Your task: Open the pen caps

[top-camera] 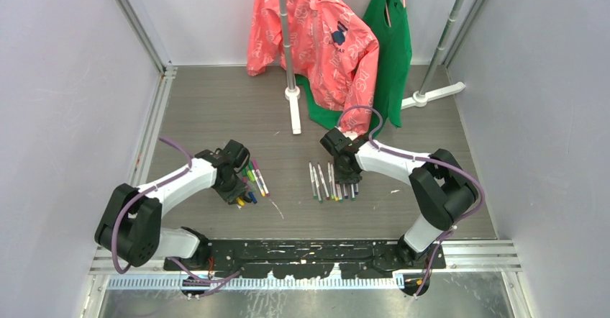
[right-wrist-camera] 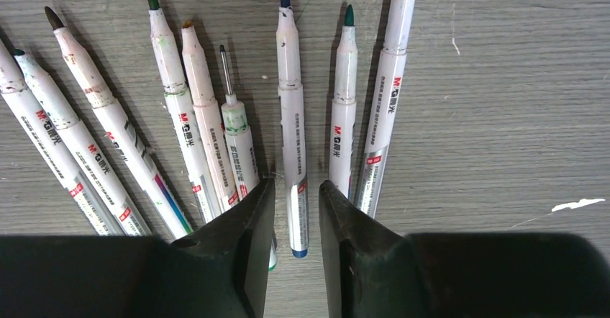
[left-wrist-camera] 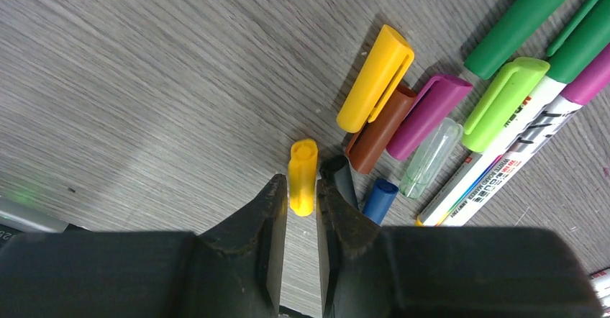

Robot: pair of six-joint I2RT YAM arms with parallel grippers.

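Observation:
Several uncapped pens (right-wrist-camera: 173, 109) with whitish barrels lie fanned on the grey table (right-wrist-camera: 503, 80). My right gripper (right-wrist-camera: 296, 183) stands open astride the blue-tipped pen (right-wrist-camera: 290, 116), with a gap on each side; in the top view this gripper (top-camera: 347, 181) is over the pen row (top-camera: 327, 185). Loose pen caps lie by my left gripper (left-wrist-camera: 302, 181): large yellow (left-wrist-camera: 375, 80), brown (left-wrist-camera: 378, 134), purple (left-wrist-camera: 428, 113), lime (left-wrist-camera: 503, 102), clear (left-wrist-camera: 431, 156), blue (left-wrist-camera: 379, 199). A small yellow cap (left-wrist-camera: 303, 161) lies with its near end between the slightly open jaws.
Green and purple capped pens (left-wrist-camera: 532, 16) lie right of the caps, seen from above as a cluster (top-camera: 255, 176). At the back, a pink garment (top-camera: 316, 37) and a green garment (top-camera: 394, 52) hang on a white stand (top-camera: 290, 66), whose feet (top-camera: 295, 113) rest on the table.

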